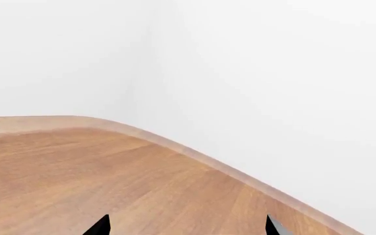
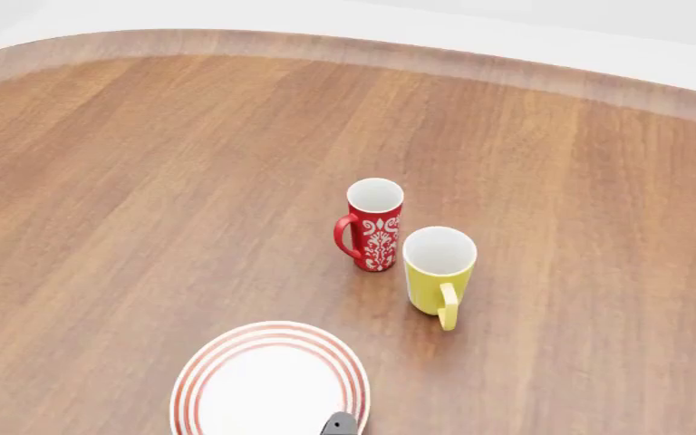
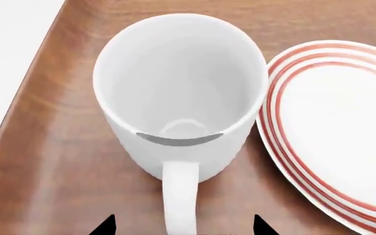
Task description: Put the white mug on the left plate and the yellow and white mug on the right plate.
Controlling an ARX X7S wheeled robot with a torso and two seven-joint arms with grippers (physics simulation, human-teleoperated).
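Right gripper [image 3: 182,226] above the white mug [image 3: 178,93] handle, jaws wide, left gripper [image 1: 186,226] jaws wide.

A: What sits on the brown wooden table [image 2: 142,181]?

B: A red mug [image 2: 373,224] with a white pattern stands upright. Just beside it stands the yellow and white mug [image 2: 438,269], its handle toward the camera.

A: Anything else?

B: A white plate [image 2: 269,381] with red rings lies near the bottom edge. A small dark gray tip [image 2: 338,424] pokes in over its rim.

The yellow and white mug [image 2: 438,268] stands behind the plate [image 2: 271,381].
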